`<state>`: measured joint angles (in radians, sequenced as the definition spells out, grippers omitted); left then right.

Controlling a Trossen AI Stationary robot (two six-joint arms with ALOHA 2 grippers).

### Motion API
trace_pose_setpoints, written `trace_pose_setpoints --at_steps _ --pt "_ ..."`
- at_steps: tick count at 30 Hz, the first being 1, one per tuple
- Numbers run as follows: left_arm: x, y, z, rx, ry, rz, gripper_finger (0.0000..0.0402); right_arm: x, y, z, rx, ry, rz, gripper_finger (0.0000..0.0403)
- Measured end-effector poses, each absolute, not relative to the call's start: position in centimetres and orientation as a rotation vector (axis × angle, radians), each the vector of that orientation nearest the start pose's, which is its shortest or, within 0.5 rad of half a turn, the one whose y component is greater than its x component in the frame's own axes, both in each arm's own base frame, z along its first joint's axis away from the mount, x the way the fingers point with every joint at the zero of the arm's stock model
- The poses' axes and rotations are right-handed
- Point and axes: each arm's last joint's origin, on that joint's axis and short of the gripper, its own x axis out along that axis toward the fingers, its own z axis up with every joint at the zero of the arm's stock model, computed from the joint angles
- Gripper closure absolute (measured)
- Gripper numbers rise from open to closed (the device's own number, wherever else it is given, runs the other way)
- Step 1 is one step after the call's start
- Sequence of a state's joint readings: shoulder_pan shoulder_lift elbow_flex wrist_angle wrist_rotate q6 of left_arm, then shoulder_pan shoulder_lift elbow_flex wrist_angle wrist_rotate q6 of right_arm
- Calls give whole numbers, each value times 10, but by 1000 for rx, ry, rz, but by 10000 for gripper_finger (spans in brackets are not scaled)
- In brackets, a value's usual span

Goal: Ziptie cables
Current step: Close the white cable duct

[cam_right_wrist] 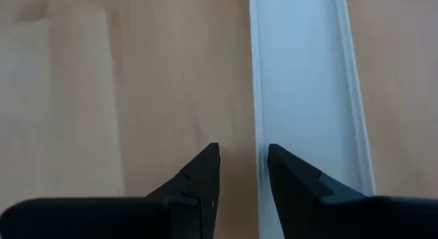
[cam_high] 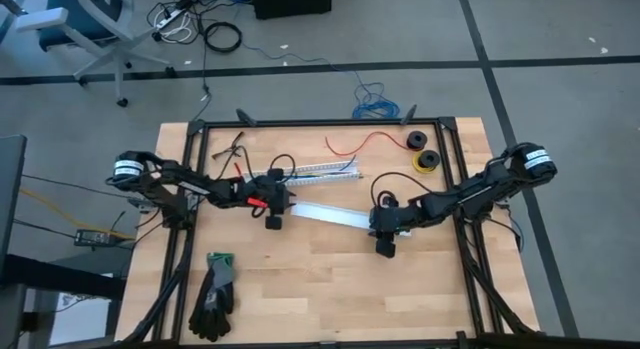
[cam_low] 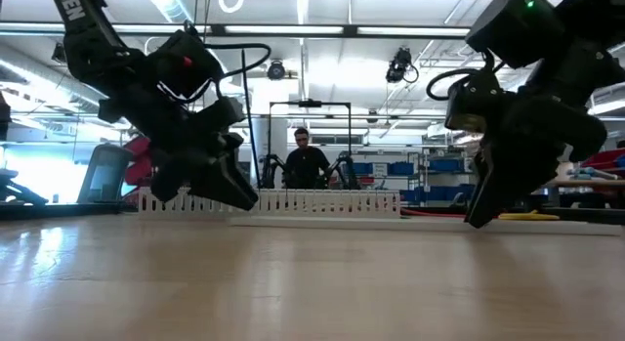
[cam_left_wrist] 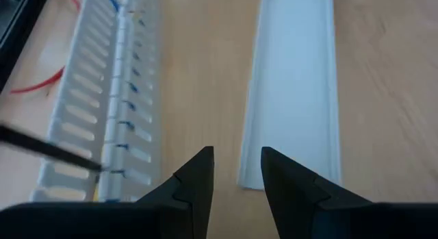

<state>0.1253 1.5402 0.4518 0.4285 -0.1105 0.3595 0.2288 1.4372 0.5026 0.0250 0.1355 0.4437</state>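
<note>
Left hand [cam_left_wrist: 237, 177] fingers apart, empty; right hand [cam_right_wrist: 243, 174] likewise (cables [cam_left_wrist: 126, 105] mostly hidden in slotted channel [cam_left_wrist: 102, 109]).

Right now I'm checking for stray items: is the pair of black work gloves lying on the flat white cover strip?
No: the pair of black work gloves lies on bare wood, apart from the flat white cover strip.
</note>
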Motion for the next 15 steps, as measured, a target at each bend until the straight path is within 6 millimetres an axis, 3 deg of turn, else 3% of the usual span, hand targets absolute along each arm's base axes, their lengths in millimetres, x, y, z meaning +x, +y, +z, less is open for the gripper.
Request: trace_pose_setpoints --at_steps 5,11,15 --pt "252 36 117 382 713 135 270 228 52 125 194 925 -167 310" --pt "255 37 123 411 654 146 270 225 51 123 150 943 -204 393" --pt "255 37 122 428 668 137 270 225 51 127 164 914 -211 399"
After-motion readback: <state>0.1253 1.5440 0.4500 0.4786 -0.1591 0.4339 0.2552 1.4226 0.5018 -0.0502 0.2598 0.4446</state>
